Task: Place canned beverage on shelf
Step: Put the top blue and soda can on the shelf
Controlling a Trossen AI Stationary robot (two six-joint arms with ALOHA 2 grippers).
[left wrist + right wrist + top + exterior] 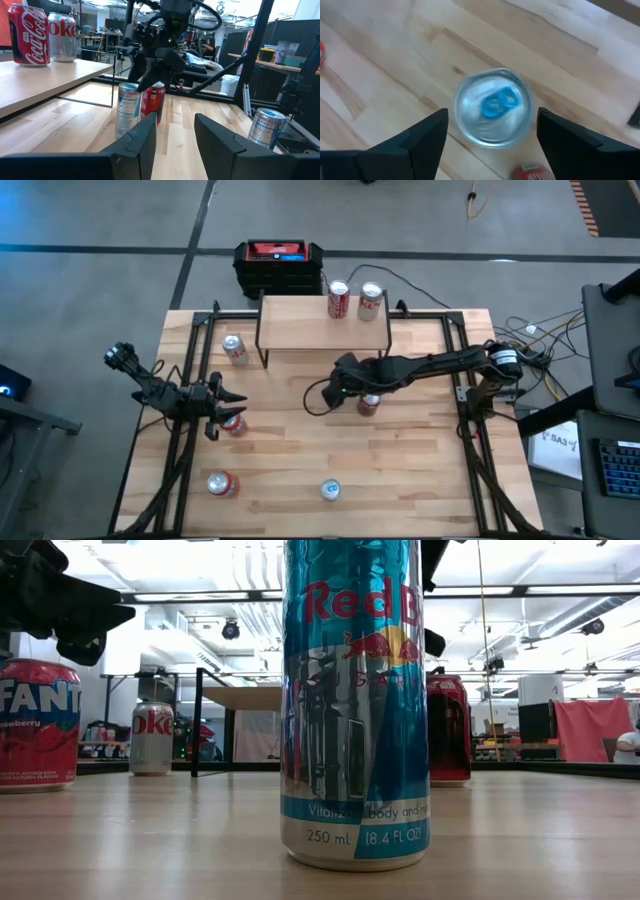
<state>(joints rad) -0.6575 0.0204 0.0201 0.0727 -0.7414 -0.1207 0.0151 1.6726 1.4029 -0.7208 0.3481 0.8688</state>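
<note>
here the right gripper (492,130) jaws flank a can (492,107).

Bright, even light falls from long ceiling strips (180,595) seen in the low view, which burn out to white glare there. On the pale wooden tabletop (300,450) shadows are soft and short. The tall blue-and-silver drink can (355,700) close to the low camera carries vertical sheen, and the room behind it is soft. In the right wrist view, the silver can top with a blue tab (494,107) is smeared by motion blur.
</note>
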